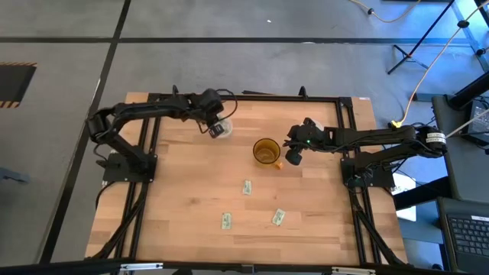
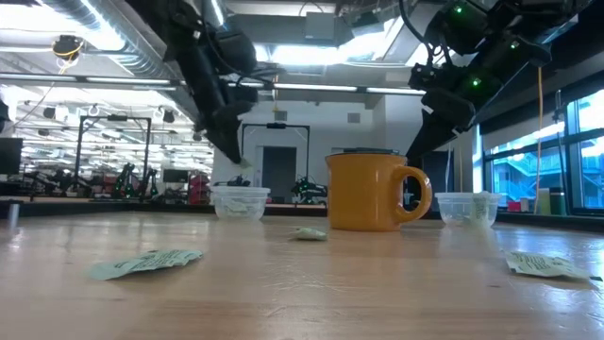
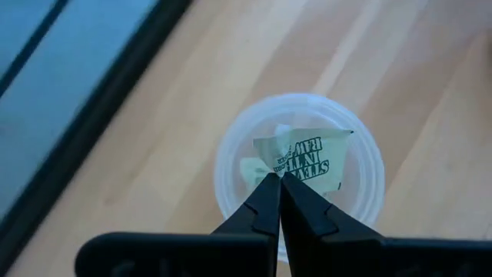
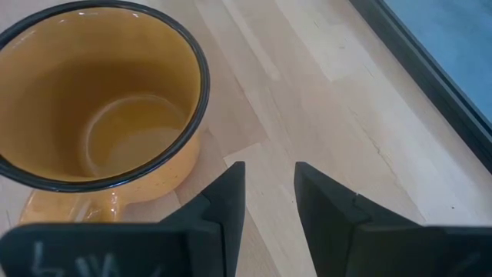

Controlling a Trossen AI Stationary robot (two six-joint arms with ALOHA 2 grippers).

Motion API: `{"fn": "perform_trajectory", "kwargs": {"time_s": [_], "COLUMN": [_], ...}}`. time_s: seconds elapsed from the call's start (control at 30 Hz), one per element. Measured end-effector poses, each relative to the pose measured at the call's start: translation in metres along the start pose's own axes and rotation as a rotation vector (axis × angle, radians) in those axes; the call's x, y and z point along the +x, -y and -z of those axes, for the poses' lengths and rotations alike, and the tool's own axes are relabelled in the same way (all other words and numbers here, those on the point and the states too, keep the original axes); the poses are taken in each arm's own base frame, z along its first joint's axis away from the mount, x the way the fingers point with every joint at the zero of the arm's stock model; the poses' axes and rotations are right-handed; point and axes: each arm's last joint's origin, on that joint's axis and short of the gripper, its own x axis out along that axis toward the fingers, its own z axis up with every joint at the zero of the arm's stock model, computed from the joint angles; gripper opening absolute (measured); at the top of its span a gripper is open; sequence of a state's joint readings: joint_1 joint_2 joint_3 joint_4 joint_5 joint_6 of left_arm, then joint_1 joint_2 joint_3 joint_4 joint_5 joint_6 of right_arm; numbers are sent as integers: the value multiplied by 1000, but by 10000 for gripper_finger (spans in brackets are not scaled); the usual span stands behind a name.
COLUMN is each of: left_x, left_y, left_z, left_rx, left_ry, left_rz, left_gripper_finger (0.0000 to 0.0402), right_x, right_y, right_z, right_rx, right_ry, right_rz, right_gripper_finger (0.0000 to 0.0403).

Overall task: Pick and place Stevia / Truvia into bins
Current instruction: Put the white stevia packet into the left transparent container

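- Left gripper [image 3: 278,178] is clenched on a Stevia packet [image 3: 307,158], its two dark fingers pressed together at the tips and pinching the packet's lower edge.
- That packet, white with dark green print, hangs directly above the open mouth of a clear plastic cup [image 3: 231,150]; more white paper shows inside the cup beneath it.
- From above, the left arm [image 1: 145,111] reaches from its base at the table's left edge across the far side of the wooden table [image 1: 176,206], bent at the elbow, with the wrist over the same clear cup [image 1: 221,130].
- Right gripper [image 4: 269,181] is released, fingers parted with bare wood showing between them, holding nothing.
- It hovers just beside an amber-yellow mug [image 4: 100,100], which is empty inside, with its handle towards the gripper.
- From above, the right arm [image 1: 374,137] stretches from the table's right edge towards the centre, ending next to the mug [image 1: 266,150].
- At table height, a second clear cup [image 2: 465,208] stands to the right of the mug [image 2: 373,192], near the right arm's gripper.
- Three loose packets lie flat on the near half of the table, well apart from both cups: one near the middle [image 1: 247,187], one nearer the front [image 1: 226,221], and one to its right [image 1: 279,218].
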State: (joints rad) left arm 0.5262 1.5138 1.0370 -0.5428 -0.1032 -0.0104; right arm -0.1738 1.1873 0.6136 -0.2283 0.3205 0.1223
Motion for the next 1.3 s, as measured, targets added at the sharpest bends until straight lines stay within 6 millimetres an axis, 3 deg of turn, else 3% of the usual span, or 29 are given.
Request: {"fn": "perform_trajectory", "kwargs": {"time_s": [0.27, 0.47, 0.73, 0.93, 1.07, 1.3], "left_x": [34, 43, 30, 0, -19, -29], "left_y": [4, 5, 3, 4, 27, 95], "left_z": [5, 8, 4, -1, -3, 6], "left_rx": [10, 30, 31, 55, 202, 410], "left_ry": [-97, -127, -80, 14, 85, 137], "left_rz": [-9, -9, -42, -28, 116, 255], "left_gripper_finger": [4, 22, 62, 81, 83, 78], "right_x": [0, 0, 0, 0, 0, 0], "right_y": [0, 0, 0, 0, 0, 0], "right_z": [0, 0, 0, 0, 0, 0], "right_rx": [0, 0, 0, 0, 0, 0], "right_ry": [0, 0, 0, 0, 0, 0], "right_rz": [0, 0, 0, 0, 0, 0], "right_gripper_finger": [117, 117, 117, 117, 117, 117]}}
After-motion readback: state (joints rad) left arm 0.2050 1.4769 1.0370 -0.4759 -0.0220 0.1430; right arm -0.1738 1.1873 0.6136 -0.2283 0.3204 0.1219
